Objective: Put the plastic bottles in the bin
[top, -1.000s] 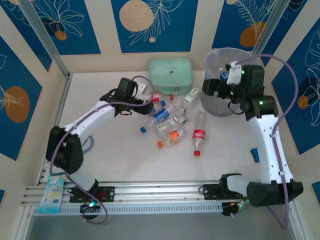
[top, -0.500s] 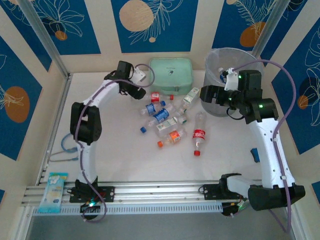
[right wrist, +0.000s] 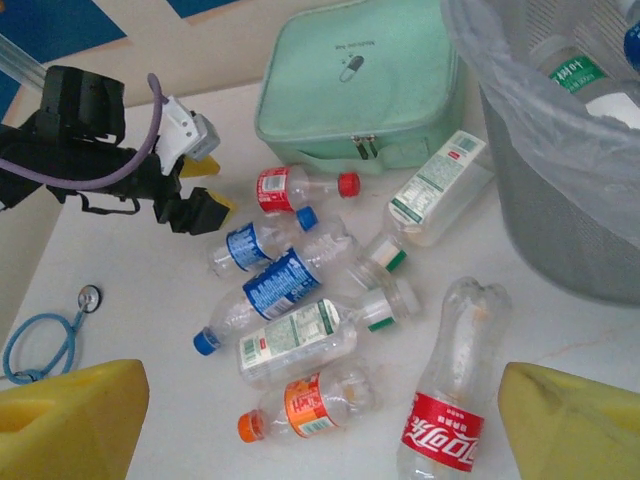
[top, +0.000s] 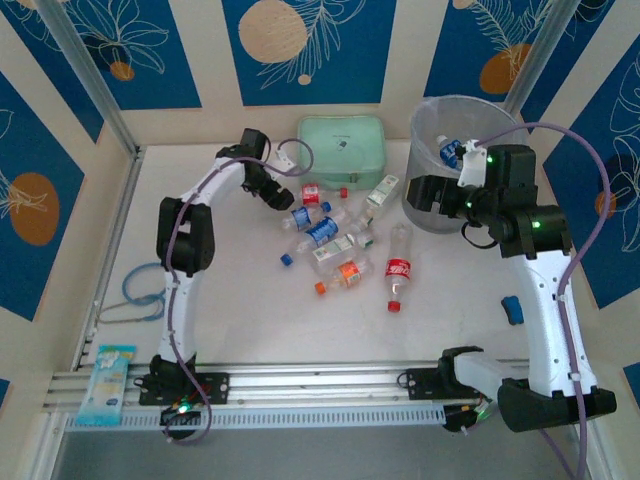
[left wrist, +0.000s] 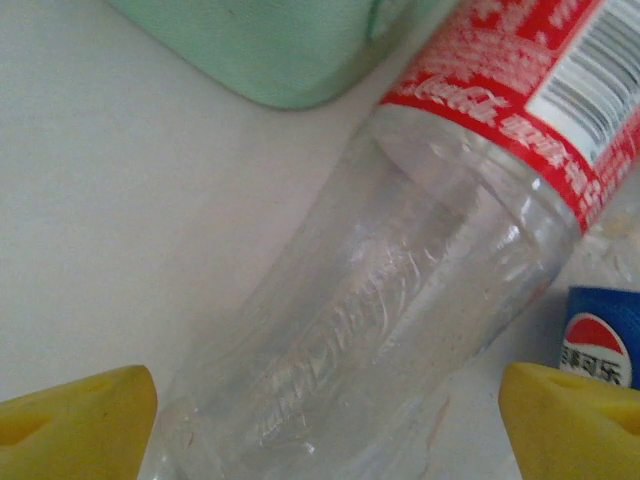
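Observation:
Several plastic bottles lie loose mid-table. One clear bottle with a red label lies between the yellow fingertips of my left gripper, which is open astride its base, with a gap on the right side. From above, that left gripper sits beside the red-capped bottle, in front of the mint case. My right gripper hangs open and empty high at the bin's front-left rim. The bin stands at the back right with bottles inside.
A mint-green case lies at the back, touching the bottle pile. A stethoscope lies at the left edge, a small blue object at the right, and a packet on the front rail.
My left arm has come down and its gripper has settled over the red-label bottle by the case. The right arm has drawn back slightly to the right beside the bin.

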Action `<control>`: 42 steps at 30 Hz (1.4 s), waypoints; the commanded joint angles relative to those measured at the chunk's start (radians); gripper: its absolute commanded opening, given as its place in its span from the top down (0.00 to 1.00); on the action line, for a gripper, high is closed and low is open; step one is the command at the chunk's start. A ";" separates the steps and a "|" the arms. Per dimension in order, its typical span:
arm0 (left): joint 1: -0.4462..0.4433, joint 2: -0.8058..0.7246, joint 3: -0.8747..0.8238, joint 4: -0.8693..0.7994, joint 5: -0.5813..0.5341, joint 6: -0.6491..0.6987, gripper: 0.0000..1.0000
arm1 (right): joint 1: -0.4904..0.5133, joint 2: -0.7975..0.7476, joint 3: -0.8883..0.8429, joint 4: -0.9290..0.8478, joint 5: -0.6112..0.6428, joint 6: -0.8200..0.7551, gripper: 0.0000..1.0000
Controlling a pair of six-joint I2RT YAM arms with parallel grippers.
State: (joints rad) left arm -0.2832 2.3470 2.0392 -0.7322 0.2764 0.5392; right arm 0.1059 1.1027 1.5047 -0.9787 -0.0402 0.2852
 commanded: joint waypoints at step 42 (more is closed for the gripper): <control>-0.051 -0.396 -0.297 0.023 0.150 0.019 0.80 | 0.098 -0.043 -0.011 0.079 0.025 0.049 0.12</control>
State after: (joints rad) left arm -0.3279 2.0350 1.7855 -0.7551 0.3725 0.5983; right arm 0.1974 1.0637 1.4899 -0.9424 -0.0036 0.3122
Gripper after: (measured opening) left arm 0.292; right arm 0.883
